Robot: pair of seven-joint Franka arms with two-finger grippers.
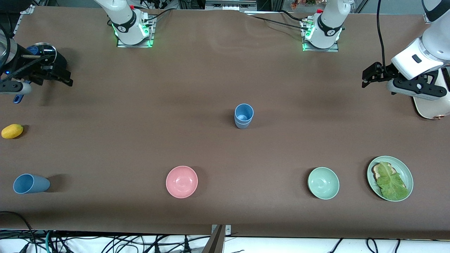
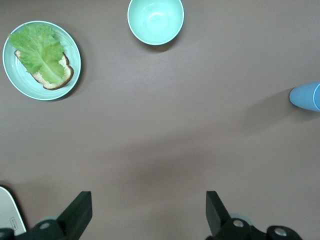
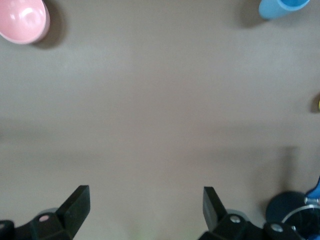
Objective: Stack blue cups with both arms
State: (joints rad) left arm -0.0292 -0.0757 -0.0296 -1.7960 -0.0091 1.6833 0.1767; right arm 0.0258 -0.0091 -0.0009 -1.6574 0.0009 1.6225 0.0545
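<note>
The left arm waits while the right arm moves, the left tool (image 1: 367, 75) and right tool (image 1: 65, 78) released. The small tapered sky-blue plastic cup (image 1: 31, 183) stands near the right tool; the duller grey-blue cup (image 1: 243, 116) stands midway between the tools, likely the stacking base.

Pink bowl (image 1: 181, 181) sits near the front-camera edge of the brown table (image 1: 140, 116). Green bowl (image 1: 323, 183) is level with it, toward the left arm's end. Green plate (image 1: 407, 173) with bread (image 1: 377, 170) and lettuce (image 1: 392, 182) is farther that way. Yellow fruit (image 1: 12, 131) is toward the right arm's end, farther from the camera than the pink bowl.
</note>
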